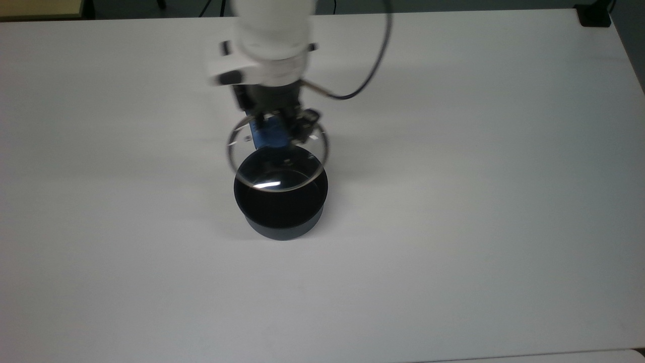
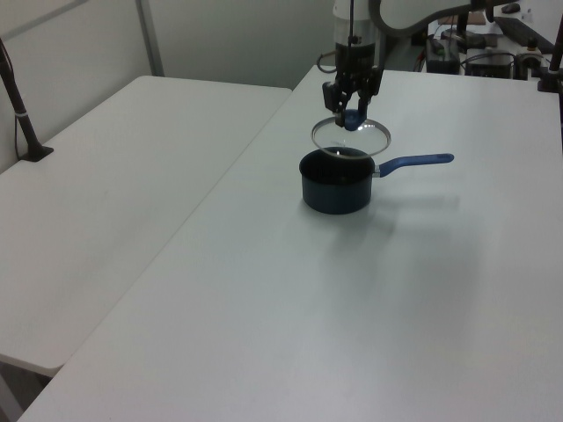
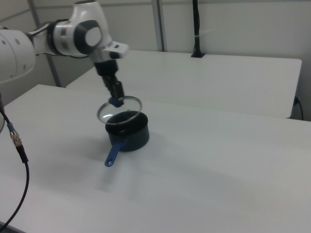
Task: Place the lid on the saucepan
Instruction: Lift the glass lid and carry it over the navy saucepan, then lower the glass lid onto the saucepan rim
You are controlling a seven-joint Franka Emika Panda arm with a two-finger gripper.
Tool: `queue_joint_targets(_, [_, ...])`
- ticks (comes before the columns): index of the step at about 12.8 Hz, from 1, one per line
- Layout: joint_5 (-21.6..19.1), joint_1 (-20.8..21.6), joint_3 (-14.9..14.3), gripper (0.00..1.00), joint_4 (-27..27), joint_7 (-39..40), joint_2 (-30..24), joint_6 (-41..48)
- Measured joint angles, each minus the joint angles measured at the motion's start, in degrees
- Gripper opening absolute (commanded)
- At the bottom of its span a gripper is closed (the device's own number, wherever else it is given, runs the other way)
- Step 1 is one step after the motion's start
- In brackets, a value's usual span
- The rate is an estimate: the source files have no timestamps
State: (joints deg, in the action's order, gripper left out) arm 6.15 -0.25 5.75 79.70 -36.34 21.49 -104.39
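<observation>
White worktop [image 1: 453, 227], bare but for the saucepan [image 1: 280, 194]. Lid [image 1: 276, 157] aloft just above its rim, offset toward the handle [image 2: 413, 161], jaws [image 1: 276, 130] clamped on the knob. Carried; not yet centred, lowered, released.

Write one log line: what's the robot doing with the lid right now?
claw: shut on lid knob | lid: held in the air above saucepan, not on it | stage: lid not yet placed

Clear glass lid [image 2: 350, 136] – blue knob – hangs tilted just above the black, blue-handled saucepan [image 2: 335, 182].
</observation>
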Motion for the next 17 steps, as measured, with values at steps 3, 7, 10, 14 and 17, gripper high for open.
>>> queue_joint_targets(3, [0.00, -2.34, 0.09, 0.51, -1.07, 0.19, 2.67, -4.23])
queue_joint_targets(7, [0.00, 0.17, 0.42, 0.51, -1.17, 0.18, 5.72, -4.37])
queue_joint_targets(10, [0.01, 1.19, 0.12, 0.51, -1.22, 0.16, 6.71, -4.95])
queue_joint_targets(14, [0.01, 1.18, -0.12, 0.51, -1.35, 0.05, 7.18, -5.55])
queue_joint_targets(17, [0.01, 1.18, -0.27, 0.51, -1.47, 0.04, 7.79, -5.67])
